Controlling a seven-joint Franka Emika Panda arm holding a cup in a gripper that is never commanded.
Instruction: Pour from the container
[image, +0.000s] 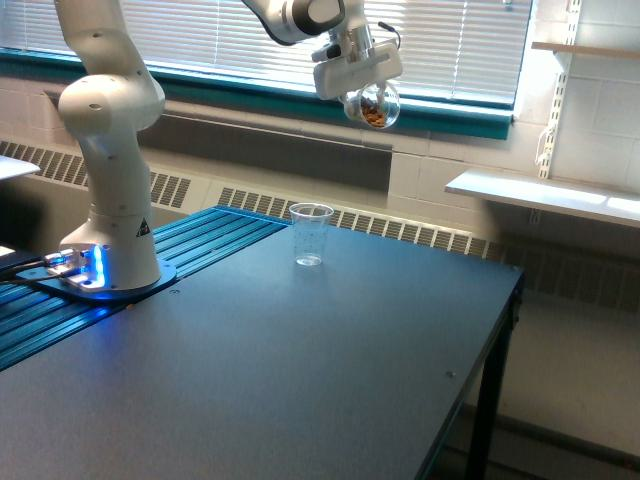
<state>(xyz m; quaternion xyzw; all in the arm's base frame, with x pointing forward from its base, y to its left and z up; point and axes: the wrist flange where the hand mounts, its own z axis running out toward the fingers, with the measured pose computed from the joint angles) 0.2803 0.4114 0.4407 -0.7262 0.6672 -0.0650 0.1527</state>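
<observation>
**Cup well below and left of the held vessel**

Although the gripper (357, 72) sits high in the exterior view, close against the window blinds (440, 40), what it carries is plain enough: the container (374, 105), a small rounded clear vessel with brown pieces lying in its lower part, hangs just under the gripper body. The fingers themselves are too small to make out, but the vessel has nothing else to rest on, so I judge the jaws clamped on it.

The relation that matters is between this vessel and the plastic cup (311, 235). From the gripper, the cup stands far below and somewhat toward the exterior view's left, upright on the dark table (300, 380), mouth open upward and apparently empty. Nothing lies between the two but air. How far the cup sits nearer or farther from the camera than the gripper cannot be settled from one view.

The container's tilt is hard to read, since its rounded wall hides any clear long axis; the brown pieces are gathered at the bottom and none is spilling, so pouring looks not yet begun.

As a judgement, the coming move calls for bringing the vessel down and leftward until its mouth is over the cup's rim, then tipping toward it. Pouring from this height would risk scattering pieces across the table.
</observation>
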